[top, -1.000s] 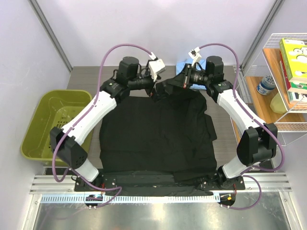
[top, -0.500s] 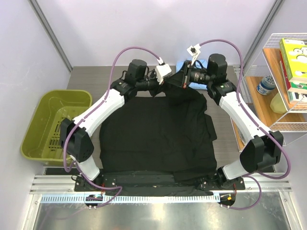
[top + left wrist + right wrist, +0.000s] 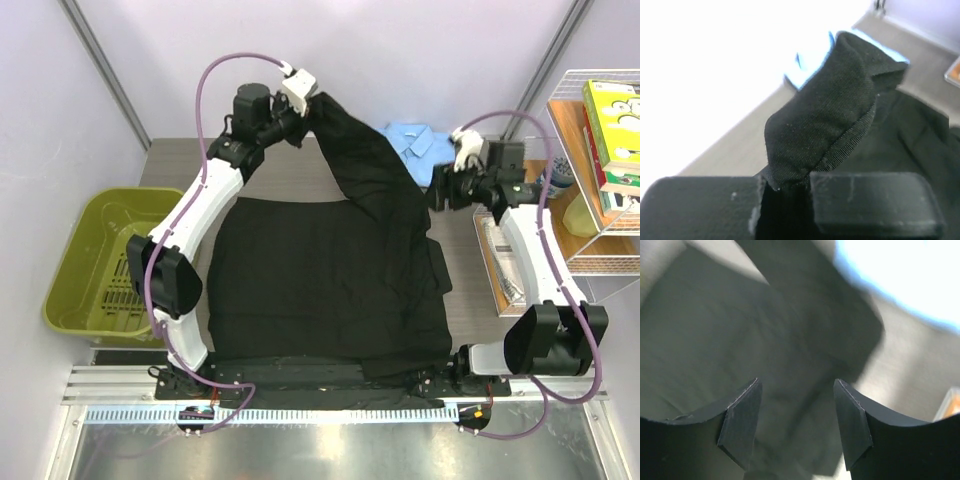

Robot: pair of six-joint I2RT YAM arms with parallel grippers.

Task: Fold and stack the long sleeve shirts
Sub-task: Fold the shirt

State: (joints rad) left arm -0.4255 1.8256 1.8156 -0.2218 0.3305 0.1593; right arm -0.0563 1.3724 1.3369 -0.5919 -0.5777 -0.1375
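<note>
The black long sleeve shirt (image 3: pixel 320 270) lies spread across the table. One part of it is pulled up and back into a raised strip. My left gripper (image 3: pixel 303 97) is shut on the end of that strip at the far back. In the left wrist view the black cloth (image 3: pixel 830 120) bulges out from between the shut fingers of the left gripper (image 3: pixel 785 182). The light blue shirt (image 3: pixel 415 145) lies folded at the back right, partly behind the raised strip. My right gripper (image 3: pixel 437 190) hangs open by the black shirt's right edge. The right gripper (image 3: pixel 797 390) holds nothing, with black shirt (image 3: pixel 715 330) below it.
A green bin (image 3: pixel 100 260) stands off the table's left side. A white wire shelf (image 3: pixel 590 150) with boxes and a bottle stands at the right, close behind my right arm. The grey tabletop (image 3: pixel 180 165) shows at the back left.
My left gripper closed on the black shirt's cloth and drew it toward the back. My right gripper let go, opened and swung out to the right.
</note>
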